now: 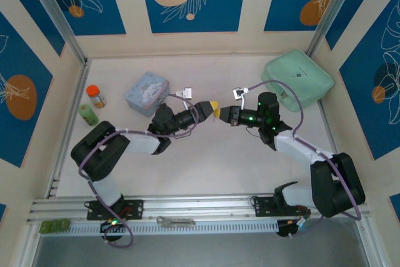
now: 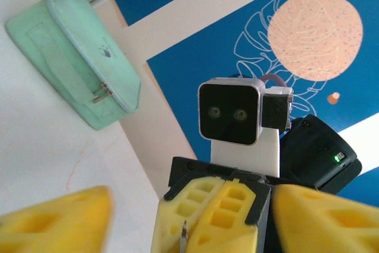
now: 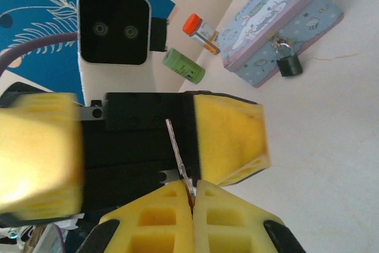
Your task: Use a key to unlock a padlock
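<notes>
The thin silvery metal key point(image 3: 176, 146) is in the air over the middle of the surface, not near the lock. Its head is pinched between the yellow pads of the right gripper point(image 3: 192, 199), which are pressed together on it. The blade stands out free. I judge this is so that it can go into the keyhole. The left gripper point(image 1: 210, 108) faces it nose to nose, its two yellow pads wide apart on either side of the blade and not touching it. This looks like a handover, with the key carried by the right side alone.

The small dark padlock point(image 3: 289, 63) hangs by its metal shackle on the clasp of the pale blue tin box point(image 3: 278, 16). The tin stands on the white surface point(image 1: 212, 167), well apart from the key.

The right wrist view gives the key and the padlock, and past the tin an orange-capped bottle point(image 3: 200, 29) and a green cylinder point(image 3: 183, 66). The top view is too coarse for the key – it gives rather how the two arms meet between the tin and the mint green pouch point(image 1: 298, 79). The left wrist view shows the closed right pads from the front, with a tip of metal between them.
</notes>
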Robot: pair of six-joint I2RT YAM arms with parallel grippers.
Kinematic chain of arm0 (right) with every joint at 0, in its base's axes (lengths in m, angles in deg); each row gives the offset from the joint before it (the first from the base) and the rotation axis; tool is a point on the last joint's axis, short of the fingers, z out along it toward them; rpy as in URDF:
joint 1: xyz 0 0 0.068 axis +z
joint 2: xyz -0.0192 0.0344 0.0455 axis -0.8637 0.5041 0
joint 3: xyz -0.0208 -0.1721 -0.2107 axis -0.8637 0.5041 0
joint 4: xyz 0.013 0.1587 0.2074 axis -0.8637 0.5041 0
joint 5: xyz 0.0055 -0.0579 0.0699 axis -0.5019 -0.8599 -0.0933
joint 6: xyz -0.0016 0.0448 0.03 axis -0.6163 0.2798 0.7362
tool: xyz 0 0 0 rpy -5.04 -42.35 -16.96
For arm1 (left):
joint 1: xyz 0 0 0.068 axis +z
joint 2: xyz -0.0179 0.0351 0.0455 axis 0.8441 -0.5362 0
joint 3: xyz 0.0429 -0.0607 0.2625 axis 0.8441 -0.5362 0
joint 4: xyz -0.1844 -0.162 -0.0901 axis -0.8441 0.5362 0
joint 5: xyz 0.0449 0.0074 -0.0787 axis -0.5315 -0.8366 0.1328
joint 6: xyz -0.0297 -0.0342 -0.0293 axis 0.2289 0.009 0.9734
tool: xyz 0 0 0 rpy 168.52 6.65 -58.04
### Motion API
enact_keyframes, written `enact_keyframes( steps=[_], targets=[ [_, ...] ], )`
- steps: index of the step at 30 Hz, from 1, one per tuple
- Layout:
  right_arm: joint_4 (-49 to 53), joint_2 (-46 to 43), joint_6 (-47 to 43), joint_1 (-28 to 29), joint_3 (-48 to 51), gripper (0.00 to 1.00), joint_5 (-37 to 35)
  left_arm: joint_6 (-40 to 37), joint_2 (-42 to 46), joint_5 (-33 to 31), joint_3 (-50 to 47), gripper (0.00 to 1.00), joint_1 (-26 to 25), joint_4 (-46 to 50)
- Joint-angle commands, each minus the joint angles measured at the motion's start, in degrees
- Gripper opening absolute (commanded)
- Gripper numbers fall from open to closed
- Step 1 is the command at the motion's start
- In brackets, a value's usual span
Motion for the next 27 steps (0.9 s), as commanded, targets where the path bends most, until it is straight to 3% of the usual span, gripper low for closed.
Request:
enact_keyframes(
  steps=[1, 5, 7, 11, 15, 17, 22, 27],
  targets=[
    [5.8, -2.0, -4.7, -0.4, 0.5, 0.0, -1.2, -3.5, 4.5, -3.6, -2.6, 1.0, 2.7, 3.9],
    [11.4, -4.4, -8.4, -0.6, 0.2, 0.0, -2.8, -8.3, 8.2, -7.5, -5.2, 1.0, 6.6, 14.7],
    [13.6, -5.4, -9.9, -0.6, 0.0, 0.0, -4.0, -13.4, 10.4, -10.7, -4.4, 1.0, 8.0, 26.6],
    [18.4, -6.5, -12.6, -0.3, -1.1, 0.0, -7.2, -22.5, 12.9, -21.3, 0.8, 1.0, 9.3, 51.2],
    [22.5, -5.6, -14.6, 0.3, -3.0, 0.0, -10.4, -28.1, 12.7, -31.3, 5.3, 1.0, 9.5, 64.2],
    [23.1, -5.0, -15.1, 1.0, -3.6, 0.0, -11.6, -29.0, 12.2, -33.7, 5.4, 1.0, 10.0, 65.2],
    [23.3, -3.6, -15.7, 2.8, -4.7, 0.0, -13.1, -28.6, 10.7, -39.1, 2.3, 0.83, 11.9, 61.7],
    [23.7, -2.4, -16.3, 3.5, -5.3, 0.0, -13.2, -28.4, 4.7, -31.7, 2.1, 0.74, 17.3, 53.4]
  ],
)
